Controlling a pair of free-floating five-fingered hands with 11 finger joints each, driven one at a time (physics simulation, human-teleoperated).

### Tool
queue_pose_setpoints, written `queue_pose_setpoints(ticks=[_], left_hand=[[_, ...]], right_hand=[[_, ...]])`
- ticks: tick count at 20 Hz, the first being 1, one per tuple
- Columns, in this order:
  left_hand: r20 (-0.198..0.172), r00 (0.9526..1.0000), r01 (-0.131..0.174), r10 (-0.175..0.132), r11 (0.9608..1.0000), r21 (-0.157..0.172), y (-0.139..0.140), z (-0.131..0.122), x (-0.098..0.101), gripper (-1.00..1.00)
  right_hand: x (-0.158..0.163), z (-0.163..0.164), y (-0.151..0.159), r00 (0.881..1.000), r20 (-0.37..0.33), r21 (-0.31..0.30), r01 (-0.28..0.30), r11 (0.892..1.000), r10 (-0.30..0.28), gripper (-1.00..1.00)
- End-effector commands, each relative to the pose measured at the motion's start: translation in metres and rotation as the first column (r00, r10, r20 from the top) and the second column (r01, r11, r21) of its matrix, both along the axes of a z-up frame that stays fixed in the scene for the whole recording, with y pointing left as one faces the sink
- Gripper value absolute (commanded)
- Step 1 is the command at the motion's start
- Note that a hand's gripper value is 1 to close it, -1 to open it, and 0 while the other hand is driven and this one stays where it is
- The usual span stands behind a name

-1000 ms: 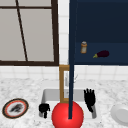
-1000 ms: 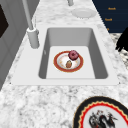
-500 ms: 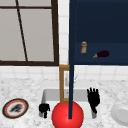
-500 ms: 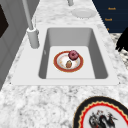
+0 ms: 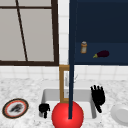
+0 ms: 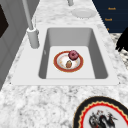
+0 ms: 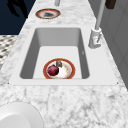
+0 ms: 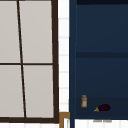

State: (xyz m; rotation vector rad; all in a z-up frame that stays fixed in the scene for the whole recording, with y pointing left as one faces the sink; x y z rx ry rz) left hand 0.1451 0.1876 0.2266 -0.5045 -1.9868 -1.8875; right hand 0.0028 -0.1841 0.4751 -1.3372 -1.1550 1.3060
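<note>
right hand [image 5: 98, 97], fingers straight, hovers in front of the sink's right edge; left hand [image 5: 44, 108] curled; red ball [image 5: 67, 115] and cabinet door edge [image 5: 72, 60] block the basin.

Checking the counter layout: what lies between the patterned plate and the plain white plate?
The sink, seen in the left side view. In it sits a red-rimmed plate bearing two small food items.

Window [image 8: 27, 62] with dark frame at left. Dark blue open cabinet [image 8: 100, 37] at right. On its lower shelf: small orange jar [image 8: 84, 101], upright; purple eggplant [image 8: 103, 108] lying just beside, right of it.
</note>
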Motion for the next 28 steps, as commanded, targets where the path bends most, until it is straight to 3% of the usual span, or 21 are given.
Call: queue_pose_setpoints(ticks=[1, 14, 28], left_hand=[[0.0, 1.0, 0.0, 0.0, 1.0, 0.0, 0.0, 0.0, 0.0, 0.0], [0.0, 1.0, 0.0, 0.0, 1.0, 0.0, 0.0, 0.0, 0.0, 0.0], [0.0, 1.0, 0.0, 0.0, 1.0, 0.0, 0.0, 0.0, 0.0, 0.0]], right_hand=[[-0.014, 0.025, -0.005, 0.999, 0.001, 0.026, -0.049, 0.998, 0.049, -1.0], [-0.06, 0.122, -0.024, 0.998, 0.011, 0.008, -0.055, 0.998, 0.055, -1.0], [-0.068, 0.236, -0.025, 0.998, -0.005, -0.004, -0.07, 0.998, 0.07, -1.0]])
